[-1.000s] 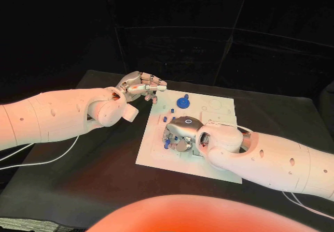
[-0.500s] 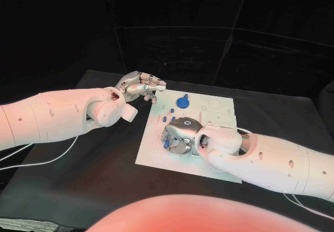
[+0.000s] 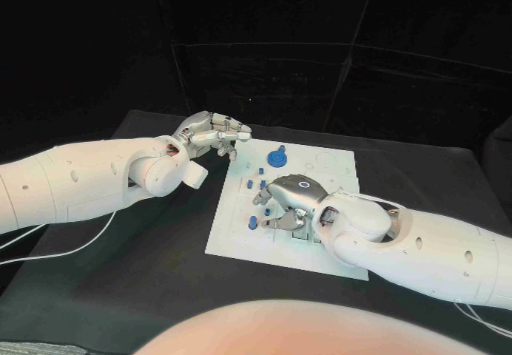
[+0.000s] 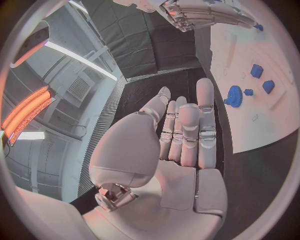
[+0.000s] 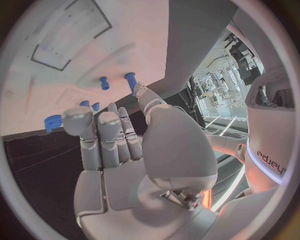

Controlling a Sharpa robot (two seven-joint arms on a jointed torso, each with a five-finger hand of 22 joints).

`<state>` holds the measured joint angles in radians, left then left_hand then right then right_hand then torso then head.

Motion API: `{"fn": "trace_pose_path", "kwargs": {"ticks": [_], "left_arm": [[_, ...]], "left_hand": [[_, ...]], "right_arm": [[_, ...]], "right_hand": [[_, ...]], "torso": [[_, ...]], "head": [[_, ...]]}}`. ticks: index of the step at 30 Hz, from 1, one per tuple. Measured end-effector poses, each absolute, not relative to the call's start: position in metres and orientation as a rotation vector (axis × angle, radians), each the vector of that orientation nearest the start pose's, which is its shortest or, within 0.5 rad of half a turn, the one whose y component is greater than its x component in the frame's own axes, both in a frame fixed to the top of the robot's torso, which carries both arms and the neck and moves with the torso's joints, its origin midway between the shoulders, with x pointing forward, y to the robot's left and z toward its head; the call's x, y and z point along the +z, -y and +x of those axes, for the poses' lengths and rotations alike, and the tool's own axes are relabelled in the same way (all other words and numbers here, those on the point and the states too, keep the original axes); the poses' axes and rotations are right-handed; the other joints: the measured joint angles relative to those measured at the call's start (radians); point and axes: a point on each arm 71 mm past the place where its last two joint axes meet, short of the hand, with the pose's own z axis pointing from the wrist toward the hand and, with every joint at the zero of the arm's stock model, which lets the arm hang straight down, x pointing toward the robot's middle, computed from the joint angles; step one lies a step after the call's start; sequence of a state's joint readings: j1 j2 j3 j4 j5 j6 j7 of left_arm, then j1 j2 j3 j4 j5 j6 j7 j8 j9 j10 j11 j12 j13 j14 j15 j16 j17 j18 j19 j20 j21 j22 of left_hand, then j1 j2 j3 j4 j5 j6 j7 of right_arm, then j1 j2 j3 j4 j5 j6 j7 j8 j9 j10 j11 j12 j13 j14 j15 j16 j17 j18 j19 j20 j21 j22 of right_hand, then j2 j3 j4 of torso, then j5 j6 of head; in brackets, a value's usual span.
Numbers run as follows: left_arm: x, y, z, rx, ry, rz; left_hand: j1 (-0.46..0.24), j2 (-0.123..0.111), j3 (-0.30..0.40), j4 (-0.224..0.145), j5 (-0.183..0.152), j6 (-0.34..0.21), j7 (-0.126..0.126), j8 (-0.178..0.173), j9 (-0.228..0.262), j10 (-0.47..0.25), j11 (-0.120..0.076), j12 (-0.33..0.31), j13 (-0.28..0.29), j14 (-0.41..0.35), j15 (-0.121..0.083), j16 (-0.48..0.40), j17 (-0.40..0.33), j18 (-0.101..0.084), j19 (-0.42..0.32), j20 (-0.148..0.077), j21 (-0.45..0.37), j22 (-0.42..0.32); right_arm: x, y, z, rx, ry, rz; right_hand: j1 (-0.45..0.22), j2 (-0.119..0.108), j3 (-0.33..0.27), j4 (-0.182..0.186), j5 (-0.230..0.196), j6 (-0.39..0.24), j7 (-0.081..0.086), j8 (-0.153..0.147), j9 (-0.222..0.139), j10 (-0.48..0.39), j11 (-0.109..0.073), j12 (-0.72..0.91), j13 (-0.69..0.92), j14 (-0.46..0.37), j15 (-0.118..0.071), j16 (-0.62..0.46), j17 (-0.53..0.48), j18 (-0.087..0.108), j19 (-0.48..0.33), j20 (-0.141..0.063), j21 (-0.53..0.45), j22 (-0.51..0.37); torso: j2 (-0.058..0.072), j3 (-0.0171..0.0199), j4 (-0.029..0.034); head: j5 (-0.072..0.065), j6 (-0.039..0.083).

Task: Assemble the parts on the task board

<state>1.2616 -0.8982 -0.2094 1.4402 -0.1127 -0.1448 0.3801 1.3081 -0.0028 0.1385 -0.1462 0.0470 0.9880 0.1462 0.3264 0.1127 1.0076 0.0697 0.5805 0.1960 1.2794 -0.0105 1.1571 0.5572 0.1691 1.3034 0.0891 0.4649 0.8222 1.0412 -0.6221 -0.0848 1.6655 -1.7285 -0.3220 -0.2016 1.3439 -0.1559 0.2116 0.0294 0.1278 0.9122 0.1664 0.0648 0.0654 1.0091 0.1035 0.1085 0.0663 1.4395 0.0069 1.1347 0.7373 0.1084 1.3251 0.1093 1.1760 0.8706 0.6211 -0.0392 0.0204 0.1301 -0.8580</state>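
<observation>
Right hand [image 3: 286, 201]: fingers loosely curled, empty, over the board's [image 3: 240, 240] small parts [image 3: 251, 222], ready to pick.
Left hand [image 3: 214, 133]: fingers curled, empty, parked beside the gear [image 3: 280, 157].

Left hand [image 4: 181, 135] fills the middle, palm up to the camera, fingers [image 4: 205, 115] bent and close together, thumb alongside, nothing held. Beyond the fingertips, white task board [image 4: 262, 115] on black table [image 4: 140, 100]. On the board: blue gear [image 4: 234, 94], small blue peg [image 4: 249, 92] just beside it, two blue blocks [image 4: 257, 70] and [image 4: 269, 86] near. Right hand [image 4: 200, 12] hangs over the board's far part, a small blue part [image 4: 258, 27] at its fingertips; grip unclear.
</observation>
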Motion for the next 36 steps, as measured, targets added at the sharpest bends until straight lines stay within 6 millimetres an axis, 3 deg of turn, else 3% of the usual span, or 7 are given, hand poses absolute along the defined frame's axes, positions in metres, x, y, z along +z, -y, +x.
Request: {"fn": "trace_pose_path", "kwargs": {"ticks": [6, 9, 12, 15, 22, 28, 36], "left_arm": [[-0.213, -0.256, 0.486, -1.451, -1.621, -0.981], [-0.213, -0.257, 0.486, -1.449, -1.622, -0.982], [-0.215, -0.257, 0.486, -1.448, -1.623, -0.985], [-0.215, -0.256, 0.486, -1.450, -1.624, -0.985], [-0.218, -0.256, 0.484, -1.450, -1.628, -0.991], [-0.219, -0.256, 0.484, -1.451, -1.630, -0.994], [-0.220, -0.255, 0.484, -1.453, -1.632, -0.996]], "left_hand": [[0.000, 0.000, 0.000, 0.000, 0.000, 0.000, 0.000, 0.000, 0.000, 0.000, 0.000, 0.000, 0.000, 0.000, 0.000, 0.000, 0.000, 0.000, 0.000, 0.000, 0.000, 0.000], [0.000, 0.000, 0.000, 0.000, 0.000, -0.004, -0.004, 0.000, 0.000, 0.000, 0.000, 0.000, 0.000, 0.000, 0.000, 0.000, -0.001, 0.000, 0.000, 0.000, 0.000, 0.000], [0.000, 0.000, 0.000, 0.000, 0.000, -0.004, -0.004, 0.000, 0.000, 0.000, 0.000, 0.000, 0.000, 0.000, 0.000, 0.000, -0.001, 0.000, 0.000, 0.000, 0.000, 0.000], [0.000, 0.000, 0.000, 0.000, 0.000, -0.004, -0.004, 0.000, 0.000, 0.000, 0.000, 0.000, 0.000, 0.000, 0.000, 0.000, -0.001, 0.000, 0.000, 0.000, 0.000, 0.000], [0.000, 0.000, 0.000, 0.000, 0.000, -0.004, -0.004, 0.000, 0.000, 0.000, 0.000, 0.000, 0.000, 0.000, 0.000, 0.000, -0.001, 0.000, 0.000, 0.000, 0.000, 0.000], [0.000, 0.000, 0.000, 0.000, 0.000, -0.004, -0.004, 0.000, 0.000, 0.000, 0.000, 0.000, 0.000, 0.000, 0.000, 0.000, -0.001, 0.000, 0.000, 0.000, 0.000, 0.000], [0.000, 0.000, 0.000, 0.000, 0.000, -0.007, 0.000, 0.004, 0.000, 0.000, 0.000, 0.000, 0.000, 0.000, 0.000, 0.000, -0.001, 0.000, 0.000, 0.000, 0.000, 0.000]], "right_arm": [[-0.229, 0.106, 0.395, 0.857, -1.631, -0.314], [-0.224, 0.133, 0.398, 0.840, -1.651, -0.219], [-0.226, 0.163, 0.402, 0.805, -1.715, -0.106], [-0.229, 0.182, 0.402, 0.776, -1.784, -0.011], [-0.236, 0.207, 0.396, 0.674, -1.897, 0.137], [-0.244, 0.213, 0.391, 0.569, -1.967, 0.218], [-0.259, 0.208, 0.386, 0.495, -2.034, 0.268]], "right_hand": [[-0.009, 0.009, -0.052, 0.039, 0.082, 0.055, -0.004, 0.028, 0.014, 0.144, -0.018, 0.101, 0.027, 0.008, -0.013, 0.026, 0.052, 0.016, 0.009, -0.012, 0.012, 0.022], [-0.044, 0.015, -0.083, 0.069, 0.122, 0.099, -0.024, 0.050, 0.020, 0.255, -0.042, 0.174, 0.062, 0.026, -0.025, 0.116, 0.203, 0.012, 0.056, -0.022, 0.079, 0.129], [-0.074, 0.009, -0.128, 0.104, 0.188, 0.125, -0.050, 0.070, 0.023, 0.353, -0.074, 0.293, 0.145, 0.027, -0.052, 0.160, 0.265, -0.001, 0.083, -0.046, 0.120, 0.188], [-0.087, 0.021, -0.166, 0.130, 0.184, 0.134, -0.059, 0.092, 0.027, 0.382, -0.084, 0.479, 0.330, 0.027, -0.066, 0.184, 0.301, -0.002, 0.093, -0.056, 0.140, 0.217], [-0.103, 0.061, -0.250, 0.203, 0.220, 0.124, -0.070, 0.165, 0.048, 0.365, -0.098, 0.934, 0.843, 0.027, -0.066, 0.253, 0.419, -0.016, 0.110, -0.066, 0.182, 0.285], [-0.117, 0.060, -0.312, 0.256, 0.184, 0.095, -0.066, 0.191, 0.061, 0.362, -0.094, 1.033, 0.971, 0.027, -0.066, 0.265, 0.446, -0.016, 0.112, -0.065, 0.183, 0.296], [-0.125, 0.062, -0.343, 0.259, 0.173, 0.083, -0.067, 0.211, 0.071, 0.361, -0.093, 1.071, 1.027, 0.027, -0.066, 0.270, 0.459, -0.016, 0.112, -0.065, 0.187, 0.300]], "torso": [[-0.004, -0.0006, -0.0032], [-0.008, -0.0007, -0.0075], [-0.013, -0.0006, -0.0147], [-0.015, -0.0006, -0.0223], [-0.019, 0.0031, -0.0412], [-0.020, 0.0055, -0.0499], [-0.019, 0.0060, -0.0507]], "head": [[-0.029, 0.010], [-0.044, 0.015], [-0.077, 0.019], [-0.112, 0.026], [-0.156, 0.031], [-0.179, 0.032], [-0.192, 0.026]]}}
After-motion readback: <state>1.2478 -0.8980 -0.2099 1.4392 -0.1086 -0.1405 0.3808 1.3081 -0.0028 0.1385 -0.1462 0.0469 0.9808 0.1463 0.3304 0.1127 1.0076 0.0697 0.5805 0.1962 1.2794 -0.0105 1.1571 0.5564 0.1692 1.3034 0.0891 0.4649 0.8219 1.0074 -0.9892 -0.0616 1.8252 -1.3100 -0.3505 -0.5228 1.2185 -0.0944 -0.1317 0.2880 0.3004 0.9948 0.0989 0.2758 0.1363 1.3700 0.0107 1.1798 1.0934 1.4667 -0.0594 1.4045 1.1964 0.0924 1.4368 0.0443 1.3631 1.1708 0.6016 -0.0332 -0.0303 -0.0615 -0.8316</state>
